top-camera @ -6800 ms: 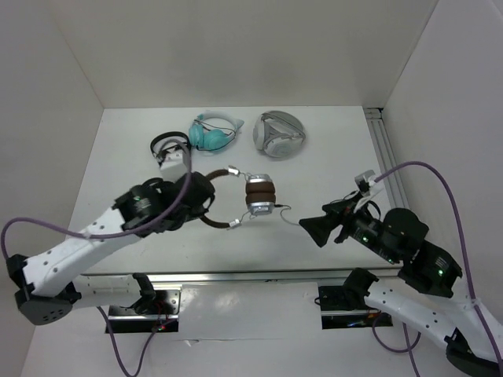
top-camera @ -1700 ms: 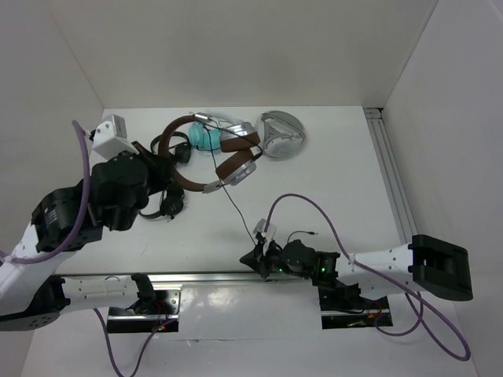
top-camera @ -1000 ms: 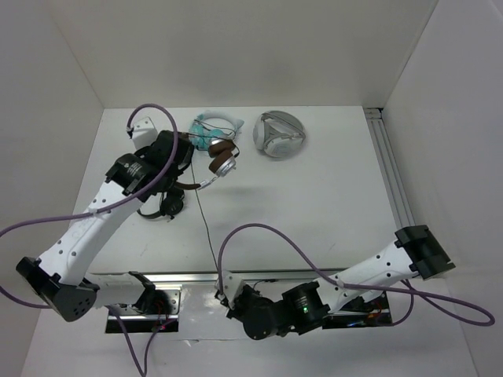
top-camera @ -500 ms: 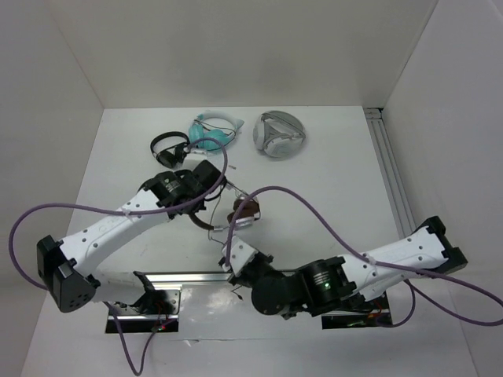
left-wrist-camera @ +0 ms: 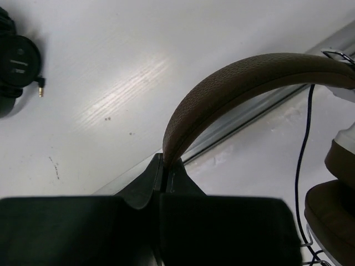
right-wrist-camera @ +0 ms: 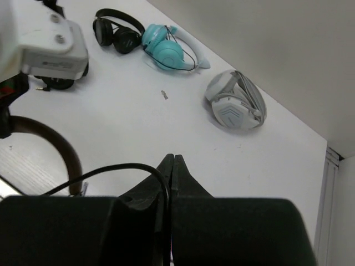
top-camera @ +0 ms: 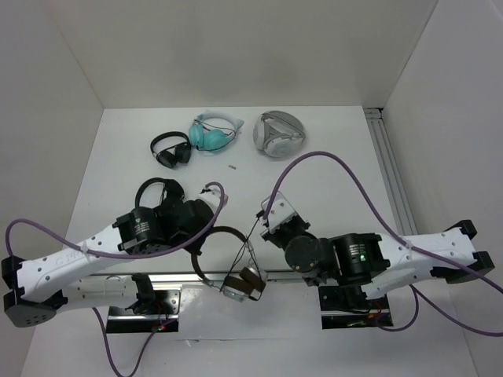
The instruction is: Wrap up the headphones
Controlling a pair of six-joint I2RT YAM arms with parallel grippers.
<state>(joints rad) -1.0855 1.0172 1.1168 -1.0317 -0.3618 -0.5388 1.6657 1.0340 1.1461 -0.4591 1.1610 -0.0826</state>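
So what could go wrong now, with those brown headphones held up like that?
1. The left gripper pinches only the headband, and the headphones seem to hang past the near edge of the table; a slip could drop them off it.
2. The right gripper is shut on the thin black cable; if the arms pull apart, it might strain or slide free.

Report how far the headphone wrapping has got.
Done: the headphones are picked up, left fingers shut on the brown headband. In hand: right fingers pinch the black cable running to the earcups. Left: finish winding it; it already loops around the headphones.
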